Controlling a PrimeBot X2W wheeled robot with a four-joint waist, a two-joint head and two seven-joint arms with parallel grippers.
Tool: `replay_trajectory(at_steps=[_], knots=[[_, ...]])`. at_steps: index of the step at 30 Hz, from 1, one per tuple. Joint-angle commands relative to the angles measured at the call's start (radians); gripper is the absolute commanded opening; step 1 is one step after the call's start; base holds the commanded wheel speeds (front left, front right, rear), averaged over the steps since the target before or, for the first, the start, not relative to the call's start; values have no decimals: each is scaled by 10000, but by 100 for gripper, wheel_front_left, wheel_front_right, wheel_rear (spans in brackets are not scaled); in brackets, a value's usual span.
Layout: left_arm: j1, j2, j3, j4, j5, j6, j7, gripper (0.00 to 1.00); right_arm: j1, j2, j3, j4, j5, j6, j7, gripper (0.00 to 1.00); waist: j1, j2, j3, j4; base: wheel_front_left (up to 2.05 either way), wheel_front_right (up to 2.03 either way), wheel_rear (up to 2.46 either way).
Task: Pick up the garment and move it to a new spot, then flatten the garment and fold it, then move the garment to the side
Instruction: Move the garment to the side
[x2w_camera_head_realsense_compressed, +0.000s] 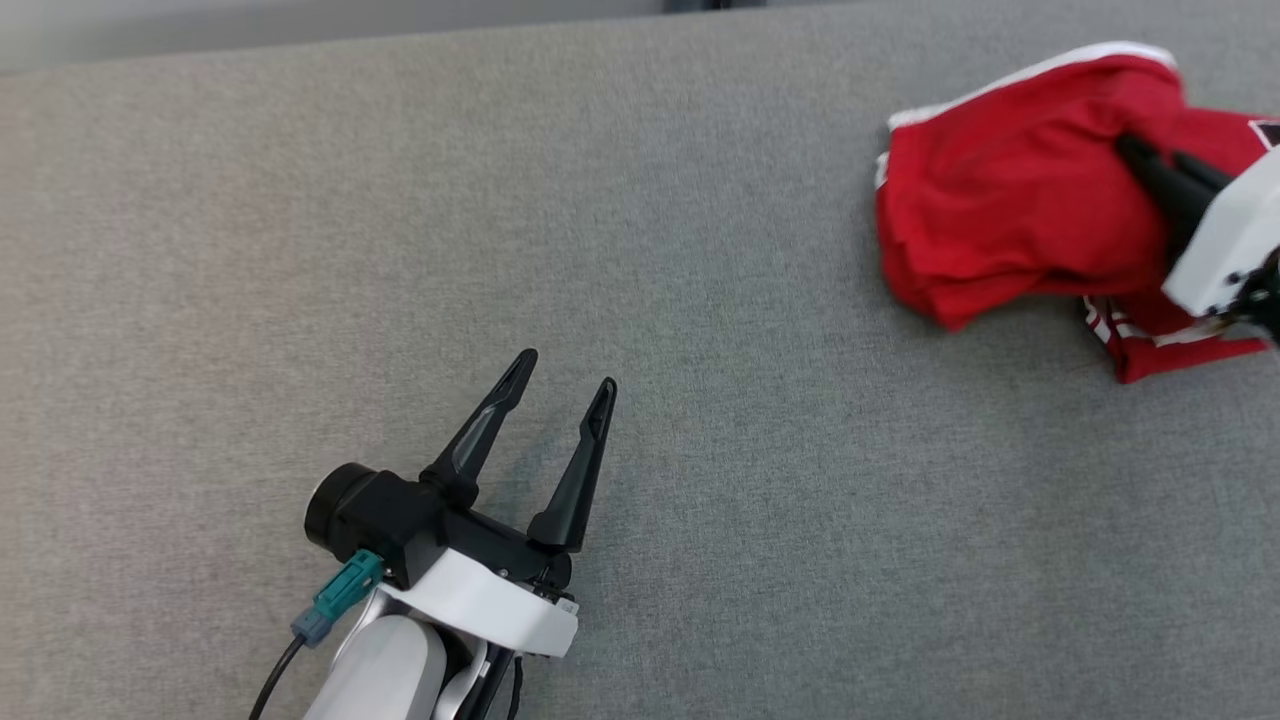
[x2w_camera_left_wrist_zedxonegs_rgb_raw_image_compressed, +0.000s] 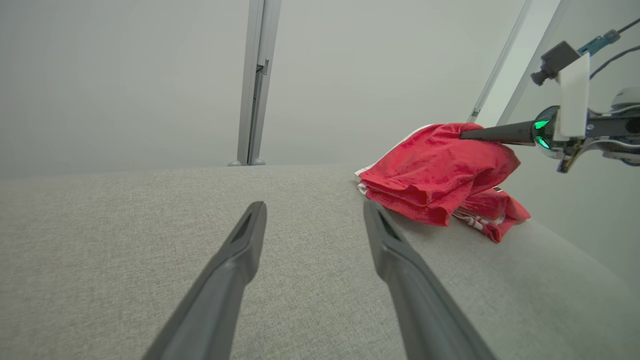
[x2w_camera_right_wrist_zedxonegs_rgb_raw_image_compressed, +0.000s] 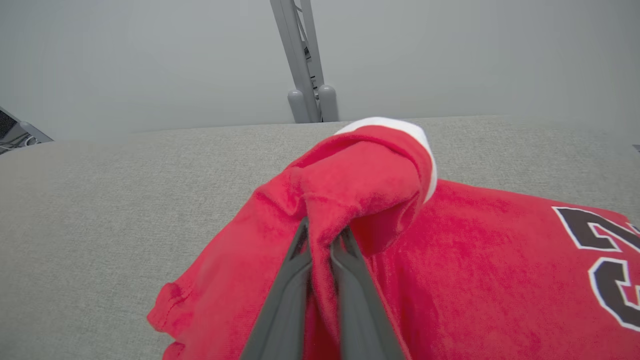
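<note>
Two hands, two jobs: nearest me my left hand (x2w_camera_head_realsense_compressed: 567, 370) hangs low over the bare grey worktop (x2w_camera_head_realsense_compressed: 300, 250), fingers spread wide and holding nothing. Past a broad strip of bare cloth surface, toward the far right corner, lies the red garment (x2w_camera_head_realsense_compressed: 1000, 200), and my right hand (x2w_camera_right_wrist_zedxonegs_rgb_raw_image_compressed: 324, 232) is pinched narrow on a ridge of it, a fold with white trim bunched up over the fingers. In the left wrist view the upper layers are raised by that grip while the lower part rests on the worktop. I judge this to be a late step, the last of the folding or the move to the side; the garment is in folded, stacked layers, so flattening and most of the folding seem done. My right fingertips are buried in the cloth, the garment's right edge is cut off by the frame and my own wrist, and its black numerals (x2w_camera_right_wrist_zedxonegs_rgb_raw_image_compressed: 605, 265) run out of view. Beyond stand a grey post (x2w_camera_right_wrist_zedxonegs_rgb_raw_image_compressed: 305, 65) and plain wall.
</note>
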Motion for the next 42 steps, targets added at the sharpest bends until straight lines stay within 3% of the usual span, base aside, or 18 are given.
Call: replay_trajectory(at_steps=[1, 10, 15, 19, 20, 21, 23, 28, 34, 39, 42], knots=[[-196, 100, -7, -38, 61, -29, -13, 100, -195, -220, 82, 55, 33, 2, -8, 0, 0, 0, 315, -112, 0, 0, 0], [-385, 206, -176, 0, 78, -40, -13, 100, -926, -1480, 920, 459, -255, 2, 186, 0, 0, 0, 685, -36, 0, 0, 0], [-341, 263, -174, 58, 34, -38, -13, 100, -1092, -1671, 1432, 988, -821, 0, 333, 0, 0, 0, 670, -18, 0, 0, 0], [-336, 260, -204, 180, -9, -33, -13, 100, -1198, -1336, 1682, 2081, -1563, 0, 42, 0, 0, 0, 524, -15, 0, 0, 0], [-335, 257, -227, 217, -20, -33, -13, 100, -1216, -1215, 1683, 2377, -1688, 0, -43, 24, 0, 0, 468, -3, 0, 0, 0], [-334, 255, -237, 237, -37, -34, -13, 100, -1237, -1120, 1696, 2703, -1835, 0, -91, 37, 0, 0, 420, 7, 0, 0, 0], [-316, 250, -246, 282, -76, -33, -13, 100, -1302, -921, 1694, 3273, -2068, 0, -343, 100, 0, 0, 307, 25, 0, 0, 0], [-107, 242, -128, 425, -198, -17, -13, 100, -1220, -395, 1543, 4193, -2363, 0, -1313, 100, 0, 0, -264, 23, 0, 0, 0], [299, 360, 487, 258, -326, 170, -13, 100, -1089, 193, 856, 4988, -2381, 0, -3402, 100, 0, 0, -1375, -79, 0, 0, 0], [794, 654, 1365, -45, -486, 444, -13, 100, -523, 620, 457, 4552, -2232, 0, -4405, 100, 0, 0, -2282, -156, 0, 0, 0], [1143, 982, 1840, -212, -529, 585, -13, 100, -93, 552, 268, 3950, -2629, 0, -4591, 100, 0, 0, -2644, -167, 0, 0, 0]])
